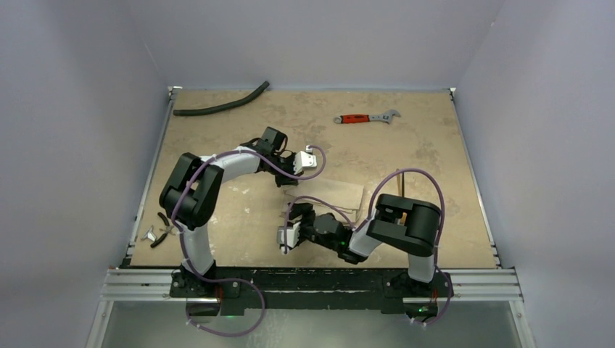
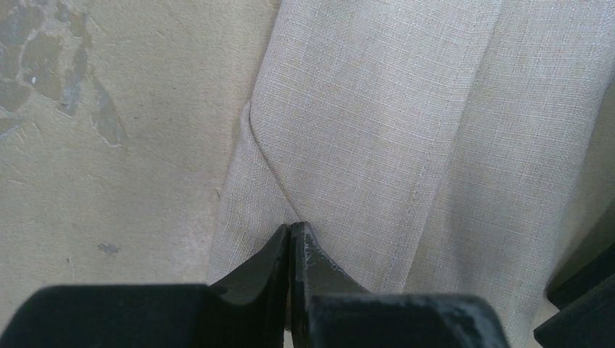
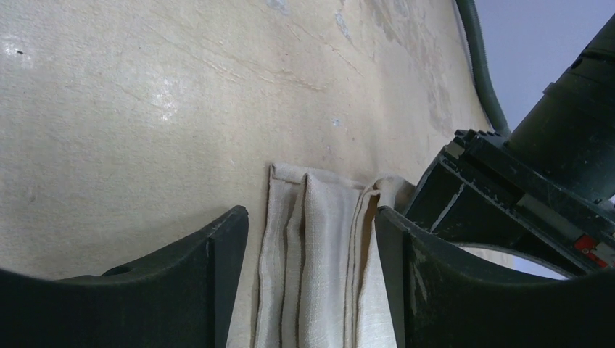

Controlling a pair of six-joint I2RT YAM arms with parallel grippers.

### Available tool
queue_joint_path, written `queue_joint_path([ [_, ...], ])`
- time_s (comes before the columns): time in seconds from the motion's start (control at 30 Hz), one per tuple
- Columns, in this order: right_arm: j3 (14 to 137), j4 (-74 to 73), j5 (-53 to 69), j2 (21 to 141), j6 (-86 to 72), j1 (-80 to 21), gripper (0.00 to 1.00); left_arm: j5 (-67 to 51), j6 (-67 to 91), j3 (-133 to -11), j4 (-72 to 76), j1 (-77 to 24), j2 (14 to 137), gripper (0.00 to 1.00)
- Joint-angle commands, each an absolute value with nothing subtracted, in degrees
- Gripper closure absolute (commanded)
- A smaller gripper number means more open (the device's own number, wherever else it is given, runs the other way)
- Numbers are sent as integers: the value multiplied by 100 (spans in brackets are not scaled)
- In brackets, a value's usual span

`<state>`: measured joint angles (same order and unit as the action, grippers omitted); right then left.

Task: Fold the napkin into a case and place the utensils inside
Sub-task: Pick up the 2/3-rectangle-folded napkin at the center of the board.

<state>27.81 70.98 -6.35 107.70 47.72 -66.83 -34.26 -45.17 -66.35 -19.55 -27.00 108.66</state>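
The napkin (image 1: 333,196) lies near the middle of the surface (image 1: 406,138), between my two claws. It is plain beige cloth with a fine woven grain, folded into a long flat strip of several layers. From my right wrist view, the napkin (image 3: 326,290) shows its short end. The stacked folds run lengthwise side by side, with thin stitched hem lines along them and one layer gaping a little at the right. From my left wrist view, the napkin (image 2: 406,130) fills most of the frame. Straight creases run along its panels, and one slanted pucker leads down into my fingertips.

My left claw (image 2: 291,235) is pinched fully closed, its tips nipping a fold at the napkin's edge. From above, the left claw (image 1: 285,181) sits at the strip's far left corner.

My right claw (image 3: 310,214) stands wide open, one finger on each side of the strip's end, and holds nothing. From above, the right claw (image 1: 297,216) is at the near left end of the strip.

Well apart from the cloth, a red-handled wrench (image 1: 366,117) lies toward the back of the surface. A black hose (image 1: 221,105) curves along the back left corner.
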Motion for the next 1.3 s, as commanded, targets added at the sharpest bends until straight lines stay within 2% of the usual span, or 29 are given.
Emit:
queue_joint_path([
  [0.0, 2899, 6380, -886, 11151, 4927, -6751, 32, -3199, -4351, -6472, -2317, -2637, 11030, 98],
  [0.27, 3172, 6084, -1264, 11490, 5045, -6806, 35, -3094, -4307, -6596, -2473, -2615, 11117, 99],
  [0.53, 3574, 5414, -1784, 11711, 4837, -7044, 42, -3095, -4385, -6460, -2544, -2553, 11047, 100],
  [0.67, 3778, 5274, -2222, 11767, 4552, -7088, 43, -3134, -4436, -6387, -2608, -2495, 10972, 100],
  [1.27, 4134, 3462, -2162, 11033, 3875, -7418, 41, -2794, -4853, -5951, -2835, -2399, 10852, 100],
])
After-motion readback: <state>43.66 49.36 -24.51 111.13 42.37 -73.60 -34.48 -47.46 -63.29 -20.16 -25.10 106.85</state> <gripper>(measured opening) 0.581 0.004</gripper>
